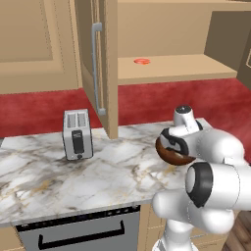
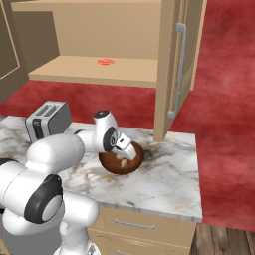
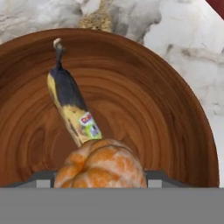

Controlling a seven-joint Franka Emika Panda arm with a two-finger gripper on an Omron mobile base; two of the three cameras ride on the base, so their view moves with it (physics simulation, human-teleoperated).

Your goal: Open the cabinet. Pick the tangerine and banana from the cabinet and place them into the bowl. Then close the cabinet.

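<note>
The banana (image 3: 72,109) lies in the bowl (image 3: 166,118), long axis running from its stem at the far rim toward the gripper (image 3: 100,183); its small sticker is unreadable. The jaws grip the tangerine (image 3: 101,165) over the bowl. The cabinet (image 1: 105,68) stands open.

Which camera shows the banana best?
The hand view: the banana lies large in the bowl, stem and sticker clear. The right base view gives a pale speck; in the left, the arm half-hides the bowl.

The cabinet (image 1: 110,68) is standing open, a small red thing (image 1: 142,61) is lying on its shelf, and a toaster (image 1: 77,134) is sitting on the counter (image 1: 73,181).
</note>
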